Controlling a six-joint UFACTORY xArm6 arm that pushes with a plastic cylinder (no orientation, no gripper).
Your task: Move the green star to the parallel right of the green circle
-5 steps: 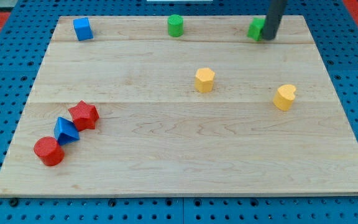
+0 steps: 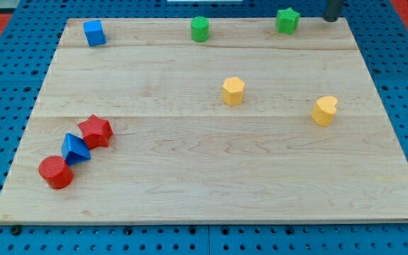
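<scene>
Green star (image 2: 287,20): at board's top edge, level with green circle (image 2: 200,29), on its right, apart. Rod tip (image 2: 331,19): no pincer fitted, nothing held; clear of star, toward view's right. Placement step judged near complete; next move: minor row alignment, if any.

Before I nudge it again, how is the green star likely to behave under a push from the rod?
The green star looks like a small rigid block with a flat base, so it should slide rather than roll. Its points probably make it turn if my tip meets it off-centre. It stands near the top edge of the board, so an upward push might send it off.
</scene>
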